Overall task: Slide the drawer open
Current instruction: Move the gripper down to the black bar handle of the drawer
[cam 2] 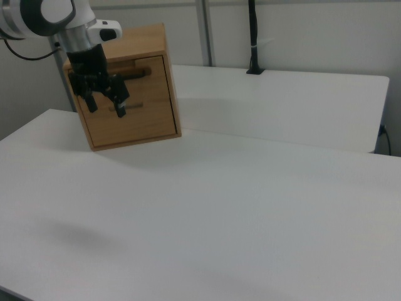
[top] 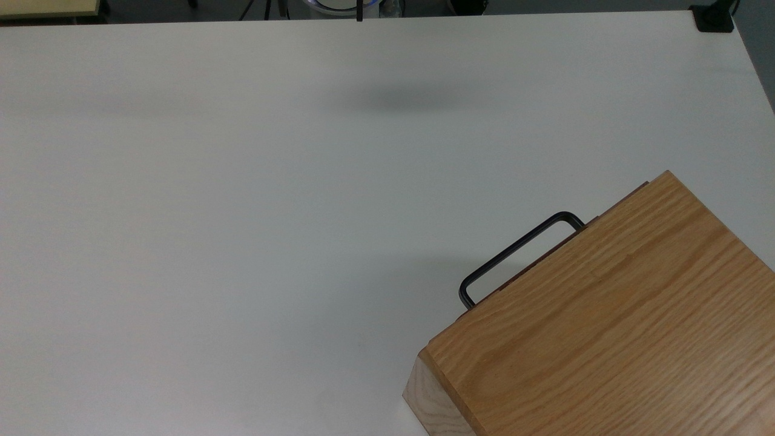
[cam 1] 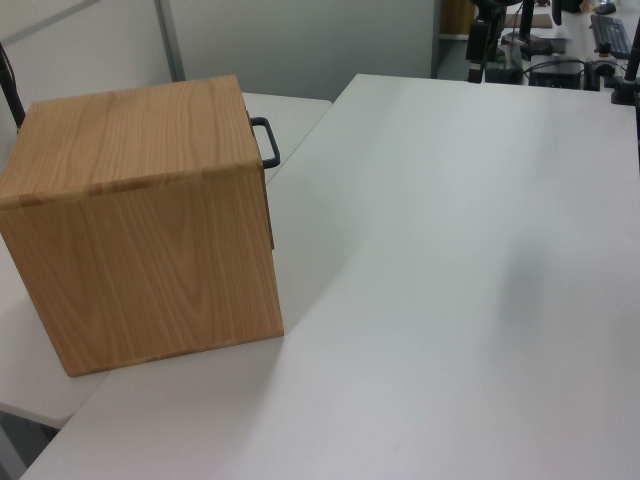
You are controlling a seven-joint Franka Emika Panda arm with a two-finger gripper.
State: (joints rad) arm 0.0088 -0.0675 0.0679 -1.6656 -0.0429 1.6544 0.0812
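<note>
An oak box housing (top: 605, 327) stands at the top view's lower right, at an angle on the white table (top: 242, 212). The drawer (cam 2: 141, 103) sits pushed in, its front flush with the housing. Its thin black U-shaped handle (top: 514, 257) juts toward the table's middle, and the handle (cam 1: 266, 142) also pokes out past the box in the left view. In the right view my gripper (cam 2: 106, 110) hangs open at the upper left, overlapping the drawer front. Nothing is between its black fingers (cam 2: 120, 105). How far it is from the handle (cam 2: 133, 73) I cannot tell.
A second white table (cam 2: 282, 106) adjoins behind the box. A black post (cam 2: 252, 37) is clamped at its far edge. A black clamp (top: 714, 18) sits on the table corner at the top view's upper right. Desks with equipment (cam 1: 560, 40) stand beyond the table.
</note>
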